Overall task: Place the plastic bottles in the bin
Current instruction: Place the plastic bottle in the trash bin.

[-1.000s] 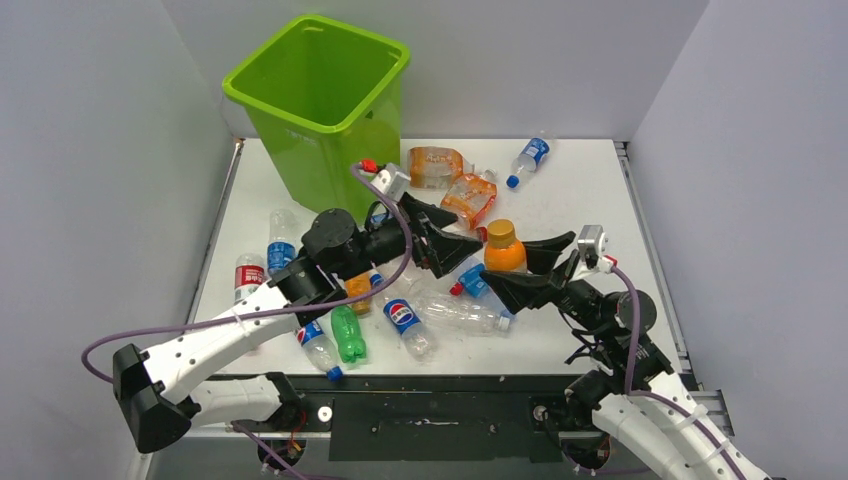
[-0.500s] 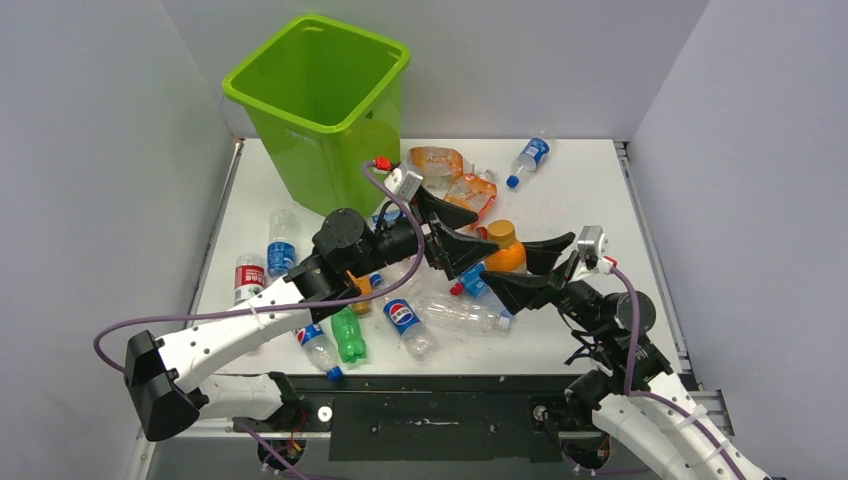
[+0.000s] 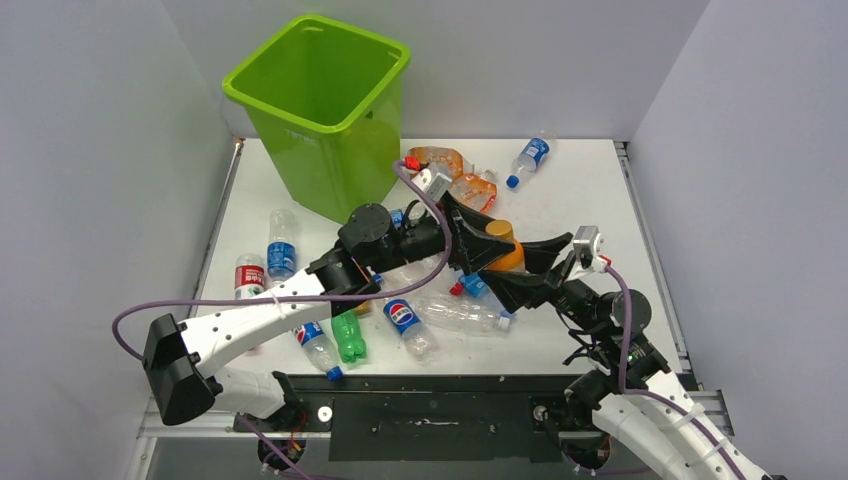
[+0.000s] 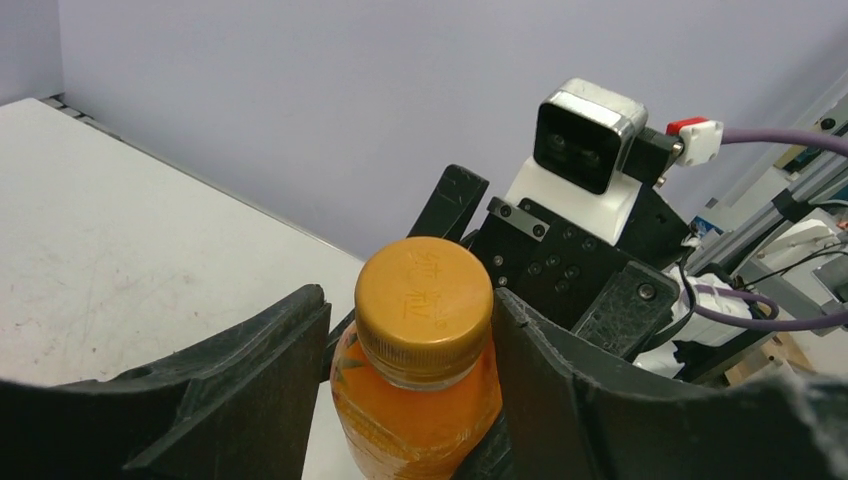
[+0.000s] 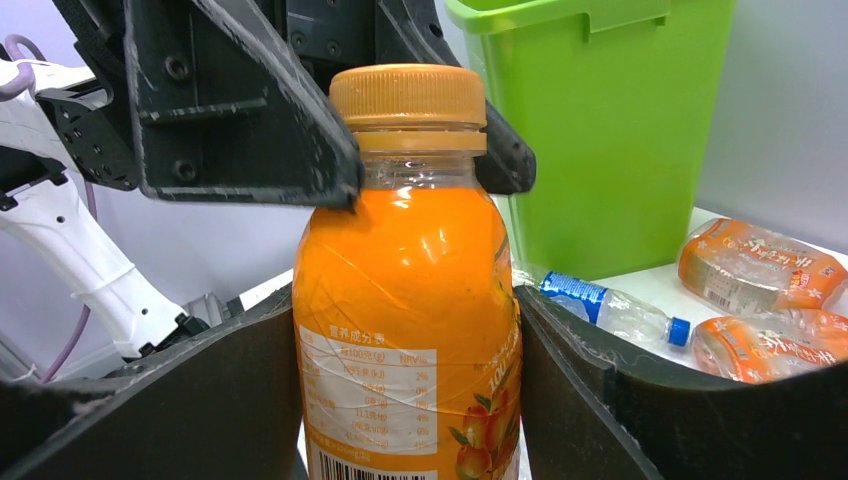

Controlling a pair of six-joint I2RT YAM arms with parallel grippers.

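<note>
Item under handling: one orange bottle (image 3: 505,250) with an orange cap (image 4: 425,293), upright near the middle of the table (image 3: 590,200), between the two arms.

Right gripper (image 3: 520,266): closed on the orange bottle. In the right wrist view both fingers (image 5: 180,400) press against the labelled body, one on each side.

Left gripper (image 3: 490,240): set around the top of the same bottle, from the side opposite the right gripper. In the left wrist view one finger (image 4: 560,380) lies against the cap and neck; the other finger (image 4: 250,380) stands just beside the shoulder with a thin gap at cap level. Whether it is clamped on the bottle cannot be told.

Bin (image 3: 320,100): lime green, upright, at the far left of the table, mouth open upward. It stands apart from the orange bottle, to its far left. Contents cannot be seen.

Other bottles, all lying on the table:
- two flattened orange bottles (image 3: 455,175) just right of the bin, touching each other
- a clear bottle with a blue label (image 3: 527,158) at the far edge, well apart from the rest
- a clear bottle (image 3: 462,313) and a blue-labelled bottle (image 3: 405,318) under and in front of the grippers
- a green bottle (image 3: 347,336) beside the left arm
- a red-labelled bottle (image 3: 247,277) and another blue-labelled one (image 3: 281,250) near the left edge

Further bottles are partly hidden under the left arm; their count cannot be told
</note>
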